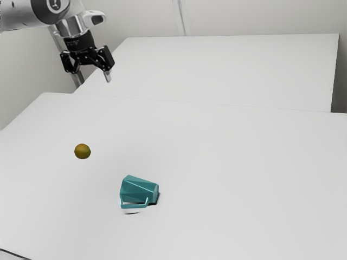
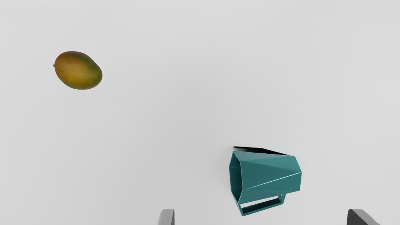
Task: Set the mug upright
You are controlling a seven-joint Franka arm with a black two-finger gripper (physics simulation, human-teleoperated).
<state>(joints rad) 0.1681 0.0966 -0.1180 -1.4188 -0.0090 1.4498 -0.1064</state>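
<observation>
Hand [image 2: 261, 210] is up high w/ nothing in it, fingers [image 2: 167, 217] spread wide, prob. so it can come down around the mug [image 2: 268, 178] w/ room to spare. Mug isn't upright: it's on its side on the worktop [image 1: 233, 162], wide mouth [image 2: 236, 175] twd the exterior view's left, narrower base [image 2: 299, 176] twd the right. Flat facets + handle [image 2: 262, 207] sticking out sideways prob. keep it from rolling. Mango [image 1: 82, 151] lies well apart on the same worktop, prob. just a bystander, shouldn't block a grasp. Mug looks: teal, glossy, angular body tapering to the base, creases running lengthwise, inside darker teal; handle is a thin squared loop, same color. No chips or cracks I can see.
</observation>
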